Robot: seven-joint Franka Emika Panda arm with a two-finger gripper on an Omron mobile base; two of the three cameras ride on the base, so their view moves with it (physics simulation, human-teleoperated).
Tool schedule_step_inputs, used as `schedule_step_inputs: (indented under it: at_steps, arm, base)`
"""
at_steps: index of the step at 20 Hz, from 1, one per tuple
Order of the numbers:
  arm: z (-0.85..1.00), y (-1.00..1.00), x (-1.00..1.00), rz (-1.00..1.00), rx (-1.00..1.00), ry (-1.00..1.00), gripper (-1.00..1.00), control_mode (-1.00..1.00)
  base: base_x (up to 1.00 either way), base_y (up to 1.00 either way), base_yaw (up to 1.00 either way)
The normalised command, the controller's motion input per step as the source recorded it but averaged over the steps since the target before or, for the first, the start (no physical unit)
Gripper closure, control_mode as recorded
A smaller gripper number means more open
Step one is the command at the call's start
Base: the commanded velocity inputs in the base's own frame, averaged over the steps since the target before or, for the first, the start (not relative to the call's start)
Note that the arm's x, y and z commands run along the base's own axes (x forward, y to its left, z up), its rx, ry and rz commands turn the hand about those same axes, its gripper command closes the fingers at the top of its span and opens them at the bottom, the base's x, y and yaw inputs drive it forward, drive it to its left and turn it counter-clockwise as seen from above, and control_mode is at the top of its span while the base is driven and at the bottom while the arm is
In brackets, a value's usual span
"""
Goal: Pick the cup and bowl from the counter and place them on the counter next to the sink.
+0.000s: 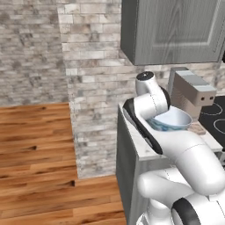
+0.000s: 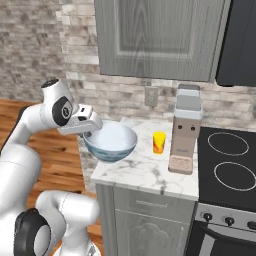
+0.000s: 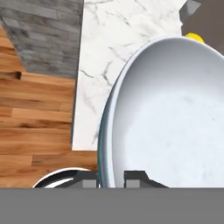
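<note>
Right base view: I am holding the bowl by its near rim, gripper pinched narrow on it, lifted over the counter edge; the cup is waiting beside it. That thin one-sided pinch is risking a tilt or slip over the wooden floor

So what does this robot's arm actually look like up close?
The arm is glossy white, built from fat rounded tube sections with black bands and dark round caps at the joints. Its gripper is a white block ending in two small dark finger tips. No loose cables are visible.
</note>
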Motion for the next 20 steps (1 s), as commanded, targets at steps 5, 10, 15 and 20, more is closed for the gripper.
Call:
schedule_step_inputs:
  at_steps: [5,10,15,20]
  arm:
    - [0.00,0.00,0.00,0.00,0.00,0.00,1.00,1.00]
    - [0.00,0.00,0.00,0.00,0.00,0.00,1.00,1.00]
    - [0.00,0.00,0.00,0.00,0.00,0.00,1.00,1.00]
    - [0.00,0.00,0.00,0.00,0.00,0.00,1.00,1.00]
  base:
    - [-0.79,0.00,0.00]
    - [-0.29,-0.10,0.03]
    - [0.07,-0.19,0.56]
    - [-0.19,-0.07,0.96]
